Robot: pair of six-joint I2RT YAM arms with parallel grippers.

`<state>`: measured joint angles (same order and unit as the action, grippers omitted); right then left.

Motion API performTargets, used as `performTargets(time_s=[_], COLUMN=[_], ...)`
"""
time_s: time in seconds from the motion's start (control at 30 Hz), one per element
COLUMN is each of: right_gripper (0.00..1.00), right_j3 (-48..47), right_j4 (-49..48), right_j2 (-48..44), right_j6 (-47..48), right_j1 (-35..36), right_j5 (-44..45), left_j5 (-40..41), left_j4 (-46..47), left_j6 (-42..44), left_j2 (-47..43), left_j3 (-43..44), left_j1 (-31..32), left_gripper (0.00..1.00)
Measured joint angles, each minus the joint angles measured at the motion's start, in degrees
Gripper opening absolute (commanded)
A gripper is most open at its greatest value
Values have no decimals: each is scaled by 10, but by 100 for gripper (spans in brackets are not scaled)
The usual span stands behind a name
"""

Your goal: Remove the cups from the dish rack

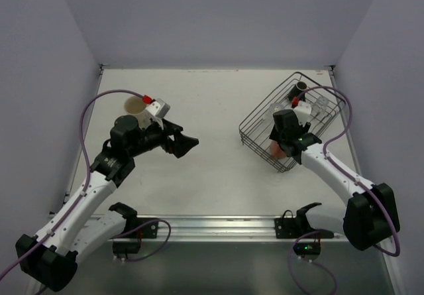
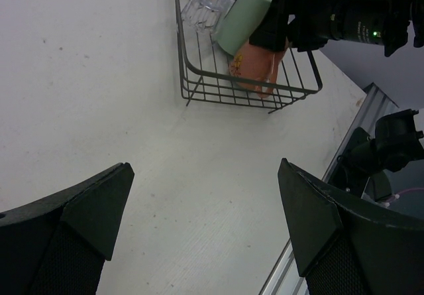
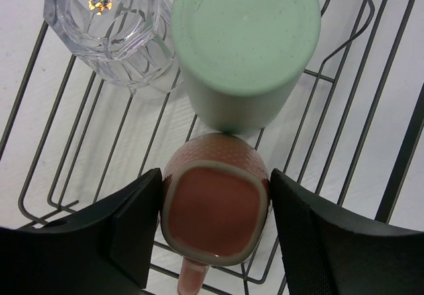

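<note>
The black wire dish rack (image 1: 255, 119) stands at the right of the table. My right gripper (image 1: 281, 146) reaches into its near corner. In the right wrist view its fingers (image 3: 132, 222) press on both sides of the upside-down pinkish cup (image 3: 215, 202), which rests on the rack's wires (image 3: 397, 172). The mint green tumbler (image 3: 245, 43) and the clear glass (image 3: 109, 26) lie just beyond the cup. A small dark brown mug (image 1: 301, 85) sits in the rack's far corner. The large beige mug (image 1: 136, 106) stands on the table behind my left arm. My left gripper (image 1: 185, 142) is open and empty above the table.
The left wrist view shows the rack (image 2: 199, 76) with the glass (image 2: 205, 3), tumbler (image 2: 248, 13) and pinkish cup (image 2: 255, 69), and bare table between my left fingers (image 2: 86, 215). A metal rail (image 1: 212, 225) runs along the near edge. Walls enclose the table.
</note>
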<state>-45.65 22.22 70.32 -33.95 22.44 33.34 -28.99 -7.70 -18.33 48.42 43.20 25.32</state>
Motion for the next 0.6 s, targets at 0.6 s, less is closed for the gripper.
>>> performTargets(time_s=[0.6], right_gripper=[36], right_j3=[6], right_j4=[-11], right_j2=[-238], right_j6=[1], right_j1=[0], right_j5=[-77], left_j5=[-66], left_j4=[202], left_j6=[-146], left_j2=[87], left_j3=[-23], left_j1=[86], left_gripper=[94])
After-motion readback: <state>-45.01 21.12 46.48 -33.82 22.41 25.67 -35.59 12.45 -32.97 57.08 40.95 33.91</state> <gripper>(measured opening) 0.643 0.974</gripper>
